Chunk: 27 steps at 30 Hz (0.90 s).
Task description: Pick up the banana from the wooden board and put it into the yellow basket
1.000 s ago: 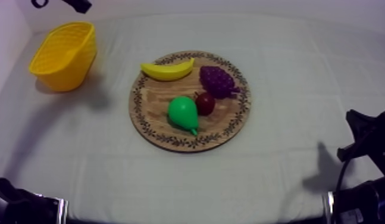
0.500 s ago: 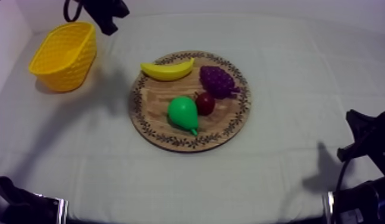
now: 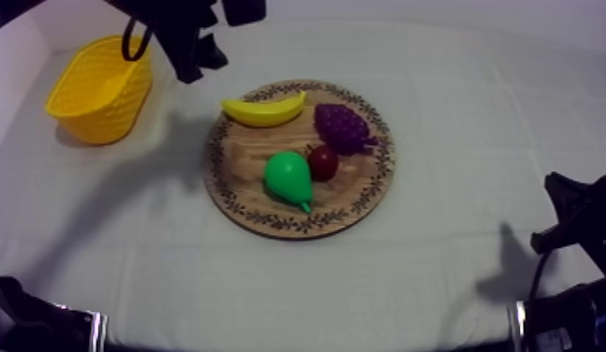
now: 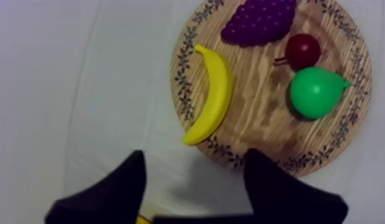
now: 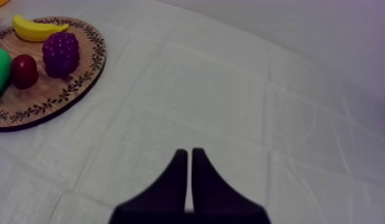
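Left fingers (image 4: 126, 187) apart above the cloth (image 4: 52, 89), banana (image 4: 211, 95) just beyond them on the wooden board (image 4: 269, 128); right fingers (image 5: 178, 179) together

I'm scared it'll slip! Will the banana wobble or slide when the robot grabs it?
Probably stiff: the banana keeps its curve lying on the wooden board. Its smooth skin might slip when squeezed. Being curved, it may swivel if nudged at one end.

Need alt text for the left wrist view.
The open, empty left gripper hangs over the cloth beside the banana lying along the rim of the wooden board. Grapes, a small red fruit and a pear share the board.
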Tool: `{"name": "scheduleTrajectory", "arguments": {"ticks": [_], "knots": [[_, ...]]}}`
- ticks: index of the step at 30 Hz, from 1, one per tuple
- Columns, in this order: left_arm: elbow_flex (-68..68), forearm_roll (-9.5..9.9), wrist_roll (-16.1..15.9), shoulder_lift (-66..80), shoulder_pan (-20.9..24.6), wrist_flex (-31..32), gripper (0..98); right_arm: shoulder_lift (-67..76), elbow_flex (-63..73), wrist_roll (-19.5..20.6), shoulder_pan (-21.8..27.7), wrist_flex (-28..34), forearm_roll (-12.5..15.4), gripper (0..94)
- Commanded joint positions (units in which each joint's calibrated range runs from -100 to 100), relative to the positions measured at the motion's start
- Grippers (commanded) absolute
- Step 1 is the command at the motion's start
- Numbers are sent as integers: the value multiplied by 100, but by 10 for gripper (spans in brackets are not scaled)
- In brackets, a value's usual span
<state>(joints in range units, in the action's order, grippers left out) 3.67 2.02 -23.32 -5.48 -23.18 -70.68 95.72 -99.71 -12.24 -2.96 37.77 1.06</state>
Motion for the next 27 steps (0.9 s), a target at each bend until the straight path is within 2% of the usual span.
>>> {"name": "scheduleTrajectory", "arguments": {"ticks": [1,7,22,27], "knots": [[-19,28,20,-47,-16,3,766,3,5,1,-2,-3,-1,6],[-37,53,47,-199,-36,30,815,3,5,1,-2,-3,-1,6],[-268,72,129,-1238,-103,287,832,3,5,1,-2,-3,-1,6],[-398,177,191,-1731,-166,369,840,3,5,1,-2,-3,-1,6]]}}
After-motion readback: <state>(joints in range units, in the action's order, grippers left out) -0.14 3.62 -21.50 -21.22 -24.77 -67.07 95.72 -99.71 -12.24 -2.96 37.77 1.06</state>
